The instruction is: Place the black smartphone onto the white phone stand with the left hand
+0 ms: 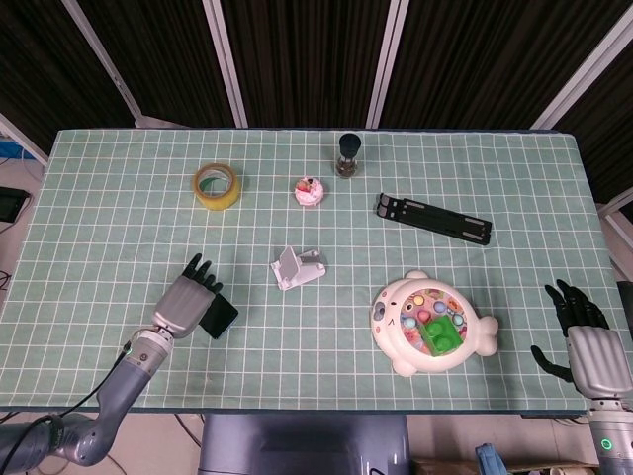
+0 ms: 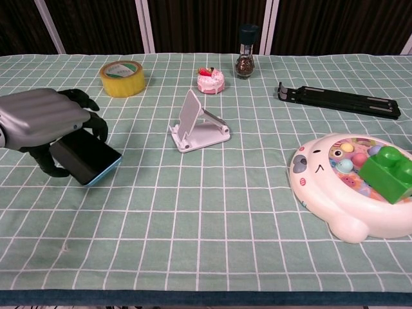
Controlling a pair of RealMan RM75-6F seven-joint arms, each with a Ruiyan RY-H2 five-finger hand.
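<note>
The phone (image 2: 87, 158) is gripped by the left hand (image 2: 45, 125), with the fingers (image 2: 90, 119) curled over its top edge and the thumb under it, and it is seen lifted a little above the cloth (image 2: 212, 212), tilted, in the near left part of the table. Between the phone and the stand (image 2: 196, 123) only bare cloth is seen, so this stretch is open. The stand is placed near the middle of the table, with its back plate raised and leaned. Behind the hand, toward the far edge, a tape roll (image 2: 122, 78) is found, well apart from the phone. Beyond the stand a small pink cake (image 2: 210, 80) and a pepper grinder (image 2: 244, 51) are set, and to the right of them a black folded holder (image 2: 338, 100) is laid flat. A white seal-shaped toy (image 2: 351, 190) with a green block (image 2: 386, 168) on it is placed at the near right, well apart from the stand. The right hand (image 1: 584, 346) is held off the right near corner of the table, with its fingers spread and nothing in it. The table is covered with a green checked cloth, and dark curtains (image 1: 297, 59) with white posts are seen behind it.
</note>
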